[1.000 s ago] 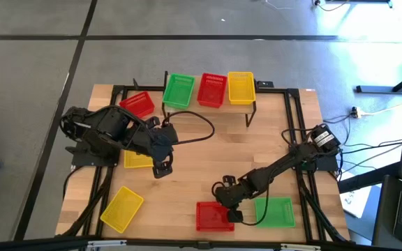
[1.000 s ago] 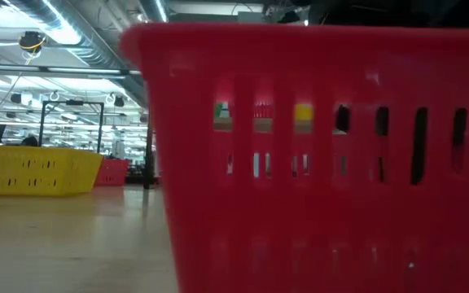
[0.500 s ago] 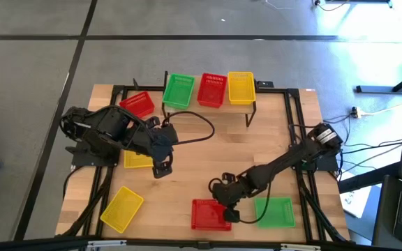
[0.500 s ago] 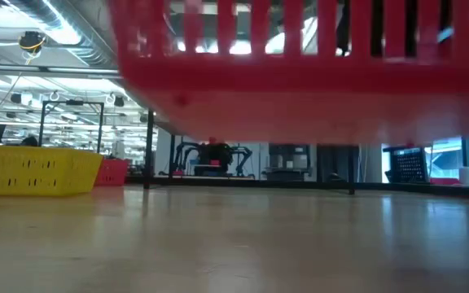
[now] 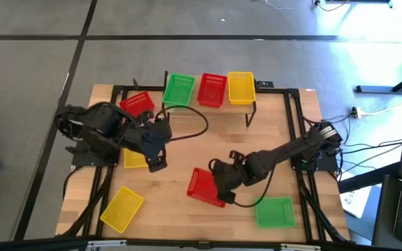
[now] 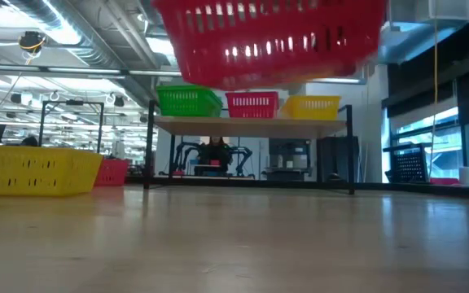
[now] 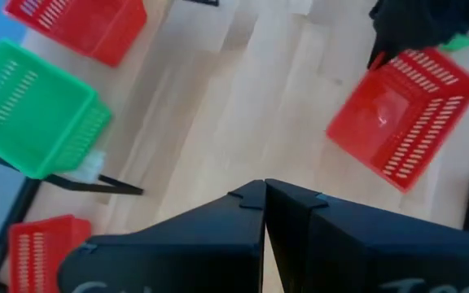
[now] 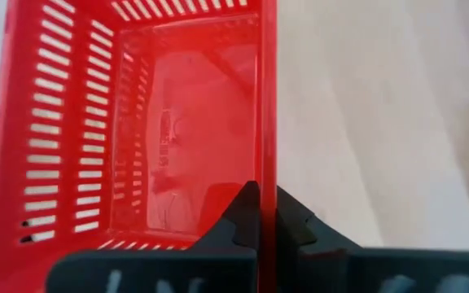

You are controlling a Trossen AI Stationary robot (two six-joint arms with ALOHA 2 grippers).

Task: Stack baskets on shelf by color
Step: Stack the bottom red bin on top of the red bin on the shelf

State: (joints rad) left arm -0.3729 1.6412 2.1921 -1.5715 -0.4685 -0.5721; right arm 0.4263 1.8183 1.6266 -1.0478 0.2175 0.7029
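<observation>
My right gripper point(image 5: 223, 187) is shut on a red basket point(image 5: 204, 187), which hangs in the air above mid-table and shows high in the low view point(image 6: 271, 41). The shelf point(image 6: 251, 122) stands at the far edge with a green basket point(image 5: 179, 89), a red one point(image 5: 212, 89) and a yellow one point(image 5: 241, 87) side by side on its plank. My left gripper point(image 5: 155, 165) is shut and empty, hovering by a yellow basket point(image 5: 135, 160) on the table's left. My right gripper holds the red basket by the rim of its side wall point(image 8: 267, 175), the wall on the table's right side. One finger point(image 8: 243, 213) is inside the basket and one outside, coming from above. The basket is lifted clear of the table and sits slightly tilted.
Loose baskets rest on the table: a red one point(image 5: 137, 104) left of the shelf, a yellow one point(image 5: 122, 208) at the near left and a green one point(image 5: 274, 212) at the near right. Bare wood lies between mid-table and the shelf.
My right gripper has lifted the red basket off the table's near edge and carried it up and toward the far edge, to mid-table. The basket has turned and now hangs tilted, clear of the wood. My left gripper has moved slightly toward the far edge.
</observation>
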